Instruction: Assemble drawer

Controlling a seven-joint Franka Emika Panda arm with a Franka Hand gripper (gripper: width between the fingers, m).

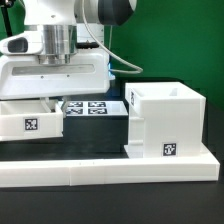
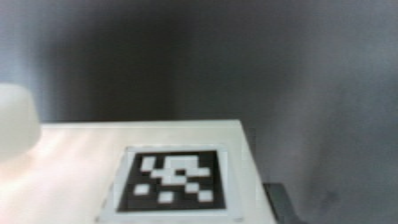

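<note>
The tall boxy drawer shell (image 1: 165, 122) stands open-topped at the exterior view's right, a tag on its front. One shallow white tray (image 1: 27, 118) with a tag sits low at the exterior view's left. My gripper (image 1: 55, 100) comes straight down onto this tray, its fingers closed on the tray's wall. In the wrist view the tray's tagged face (image 2: 178, 180) fills the lower part, very close. A dark strip (image 2: 276, 197) lies against its edge. A pale round shape (image 2: 9, 115), perhaps the knob, shows beside it. The second tray is out of view.
The long low white L-shaped wall (image 1: 110, 170) runs along the front, with the shell standing against it. The marker board (image 1: 92, 107) lies flat on the dark table between the tray and the shell. A green backdrop stands behind.
</note>
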